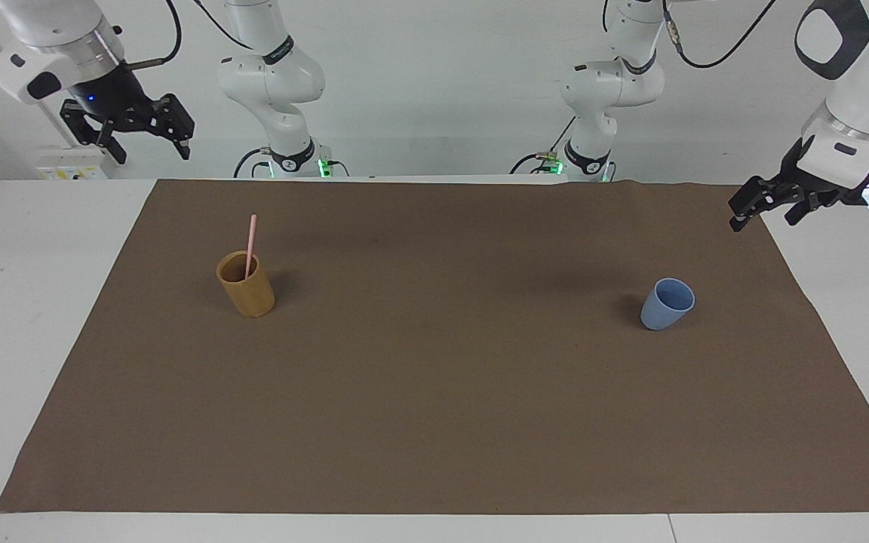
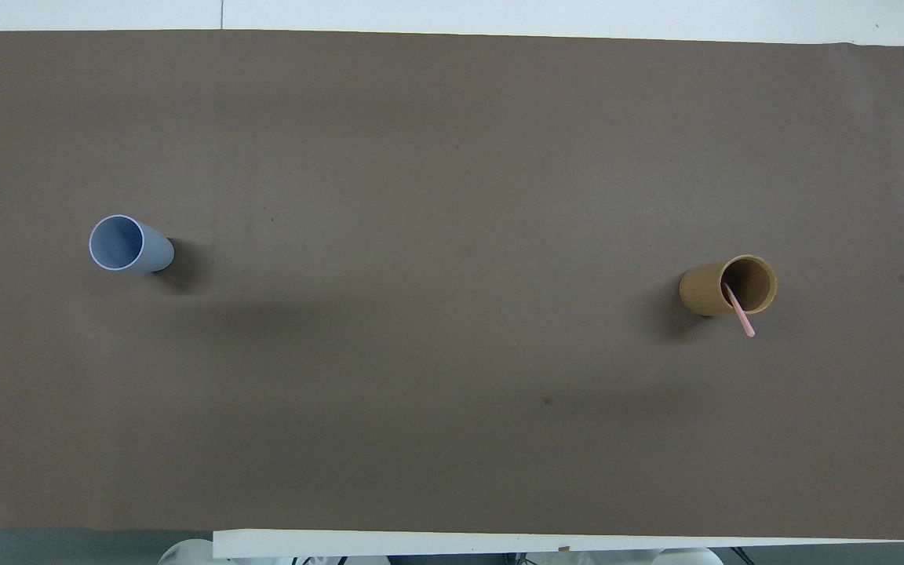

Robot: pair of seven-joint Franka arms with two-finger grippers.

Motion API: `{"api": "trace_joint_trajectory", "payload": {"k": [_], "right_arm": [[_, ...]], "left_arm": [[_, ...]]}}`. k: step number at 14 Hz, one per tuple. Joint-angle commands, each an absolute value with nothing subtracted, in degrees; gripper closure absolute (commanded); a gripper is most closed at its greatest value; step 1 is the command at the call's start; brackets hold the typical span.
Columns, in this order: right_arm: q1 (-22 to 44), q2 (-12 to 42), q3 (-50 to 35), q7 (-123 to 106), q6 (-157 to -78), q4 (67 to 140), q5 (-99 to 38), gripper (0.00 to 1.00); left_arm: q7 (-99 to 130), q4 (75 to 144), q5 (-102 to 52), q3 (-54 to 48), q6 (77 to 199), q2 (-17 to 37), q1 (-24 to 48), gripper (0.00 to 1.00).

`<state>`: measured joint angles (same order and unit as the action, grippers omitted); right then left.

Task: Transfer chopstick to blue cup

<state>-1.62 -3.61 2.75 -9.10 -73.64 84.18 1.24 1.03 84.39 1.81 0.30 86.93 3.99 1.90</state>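
The pale-pink chopstick (image 1: 250, 243) (image 2: 739, 312) stands slanted in a tan wooden cup (image 1: 247, 292) (image 2: 709, 289) toward the right arm's end of the table, its upper half sticking out above the rim. The light-blue cup (image 1: 666, 305) (image 2: 129, 245) stands upright and empty toward the left arm's end. My right gripper (image 1: 149, 148) hangs open, high over the middle of the table's side by the tan cup's end. My left gripper (image 1: 765, 219) is open too, over the mat's edge at the blue cup's end. Neither holds or touches anything.
A brown mat (image 1: 434, 422) covers most of the white table (image 1: 19, 302), and both cups stand on it, wide apart. Only a dark sliver of each gripper shows at the side edges of the overhead view.
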Motion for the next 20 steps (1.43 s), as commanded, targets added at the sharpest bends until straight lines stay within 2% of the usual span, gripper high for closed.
{"api": "trace_joint_trajectory", "payload": {"k": [1, 3, 4, 7, 8, 11, 15, 16, 17, 18, 20], "right_arm": [[-1.1, -4.7, 3.0, -8.4, -73.4, 85.9, 2.8, 0.00], [-1.0, -4.8, 3.0, -7.9, -74.3, 86.0, 2.8, 0.00], [-1.0, -4.8, 3.0, -7.9, -74.1, 86.0, 2.7, 0.00], [-1.1, -4.8, 3.0, -8.0, -74.1, 86.2, 2.3, 0.00], [-1.0, -4.8, 3.0, -8.0, -74.1, 86.2, 2.3, 0.00], [0.3, -5.4, 3.0, -8.0, -73.7, 87.2, 2.2, 0.00], [0.3, -7.1, 3.0, -7.7, -74.2, 90.6, 2.1, 0.00], [0.4, -7.0, 3.0, -7.5, -75.2, 90.6, 1.9, 0.00], [0.4, -7.2, 3.0, -6.2, -78.2, 91.6, 0.7, 0.00], [0.6, -7.9, 2.9, -4.0, -81.5, 95.4, -1.5, 0.00], [5.0, -10.0, 2.6, 4.1, -90.0, 105.3, -4.0, 0.00]], "left_arm": [[0.1, 83.4, 1.3, -0.1, 85.7, 4.2, 2.0, 0.00], [0.7, 84.3, 1.2, -0.1, 86.8, 4.0, 1.9, 0.00], [1.1, 87.8, 1.2, 0.1, 90.2, 2.7, 1.8, 0.00], [1.7, 110.8, 1.9, 0.5, 110.6, -4.8, 0.2, 0.00], [1.7, 114.7, 1.9, 0.4, 115.7, -4.9, -1.4, 0.00], [3.2, 119.8, 1.9, 0.4, 122.8, -1.8, -2.3, 0.00], [6.2, 126.8, 1.9, 0.3, 129.5, -1.3, -1.6, 0.00], [6.5, 127.7, 1.9, 0.3, 130.9, -0.8, -1.4, 0.13], [7.4, 127.9, 1.9, 0.3, 131.4, 0.0, -1.3, 0.70], [7.2, 127.8, 2.0, 0.2, 131.7, 0.6, -1.3, 0.99], [7.8, 127.7, 1.9, 0.2, 133.6, 1.9, -0.2, 1.00]]}}
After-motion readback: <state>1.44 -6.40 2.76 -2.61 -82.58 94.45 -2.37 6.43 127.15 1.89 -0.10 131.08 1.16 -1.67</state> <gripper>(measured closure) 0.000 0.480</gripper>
